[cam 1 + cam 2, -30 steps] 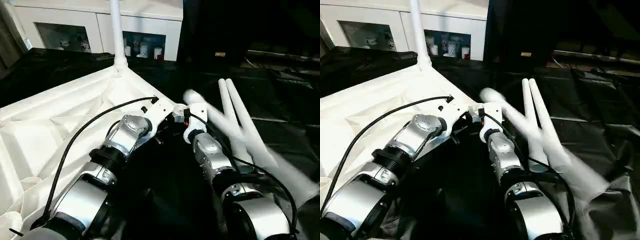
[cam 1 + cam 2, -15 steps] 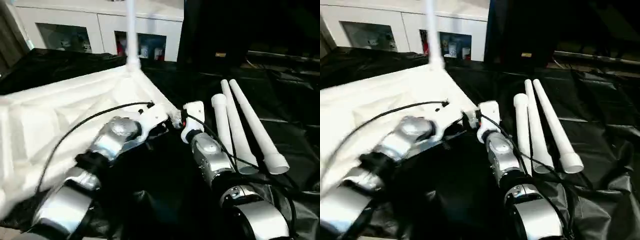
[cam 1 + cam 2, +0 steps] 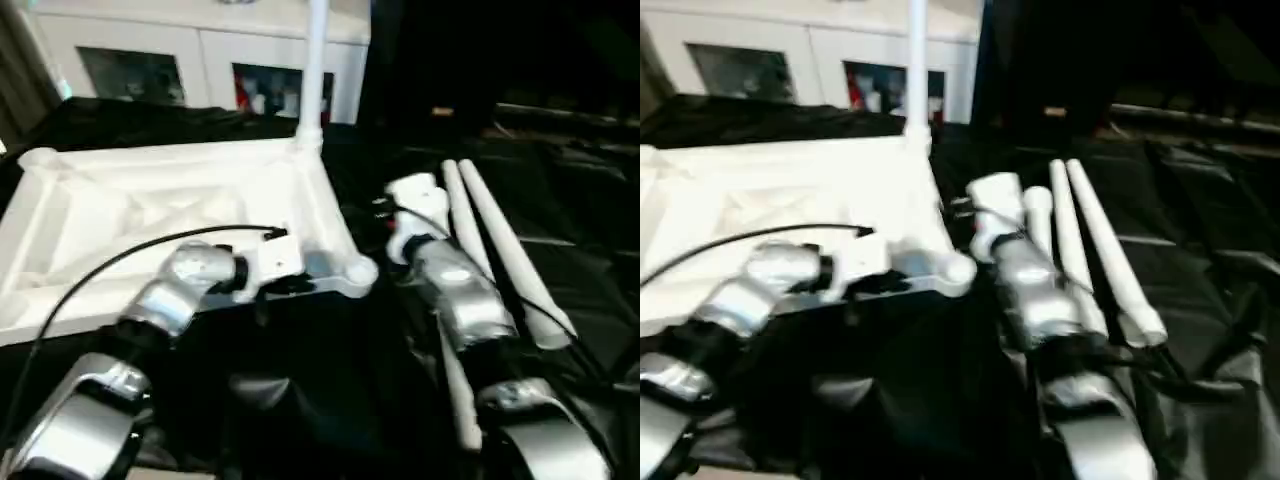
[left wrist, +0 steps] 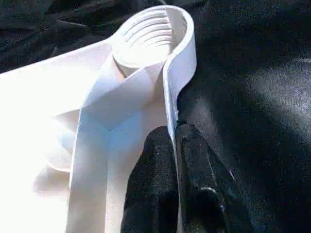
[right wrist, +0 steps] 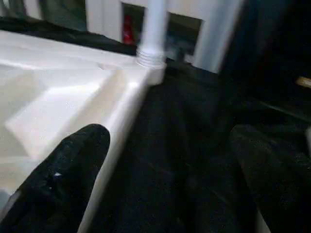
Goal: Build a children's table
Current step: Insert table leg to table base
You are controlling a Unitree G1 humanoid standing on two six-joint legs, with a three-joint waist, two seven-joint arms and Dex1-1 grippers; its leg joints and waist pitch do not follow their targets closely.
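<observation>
The large white plastic rectangular table top [image 3: 200,215] lies underside up on the black-draped counter [image 3: 560,230], ribs and round corner socket [image 4: 150,36] exposed so legs can go in. The left claw [image 4: 175,145] is clamped on the top's thin side wall just behind that empty socket, probably to steady it. One white tapered tube leg [image 3: 315,70] already stands in the far corner; spare white legs [image 3: 490,240] lie beside the right arm, whose right claw [image 5: 160,170] hangs apart, empty.
</observation>
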